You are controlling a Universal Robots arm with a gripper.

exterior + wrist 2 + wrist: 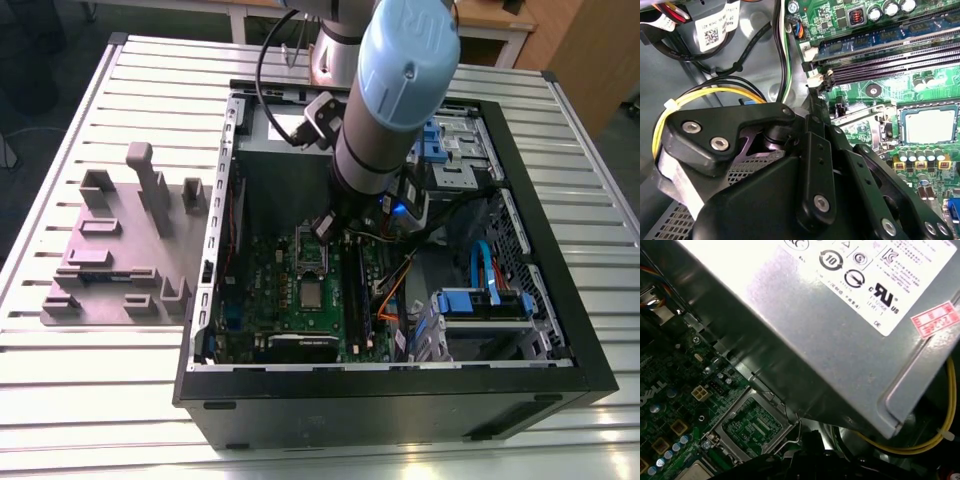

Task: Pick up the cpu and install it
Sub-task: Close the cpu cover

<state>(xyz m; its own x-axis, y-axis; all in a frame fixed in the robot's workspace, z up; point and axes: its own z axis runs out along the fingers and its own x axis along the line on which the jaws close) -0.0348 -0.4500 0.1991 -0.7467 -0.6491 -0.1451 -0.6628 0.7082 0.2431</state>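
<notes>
The cpu [313,293] is a small silvery square lying flat on the green motherboard [262,290] inside the open computer case. It sits in the socket, just nearer the case's front edge than the socket's lifted metal frame [311,250]. In the second wrist view the cpu [930,125] shows its metal top and pale rim. The first wrist view shows the socket [752,426] with its frame lifted, and a corner of the cpu [692,473]. My gripper [326,228] hangs low in the case beside the socket, toward the exterior view's right and apart from the cpu. Its black linkage [815,175] shows in the second wrist view.
A large grey power supply box [840,325] with a white label stands close beside the gripper. Memory slots [890,60], yellow and black cables [700,95] and blue drive cages [480,305] crowd the case. A grey fixture plate [125,255] lies on the slatted table at the exterior view's left.
</notes>
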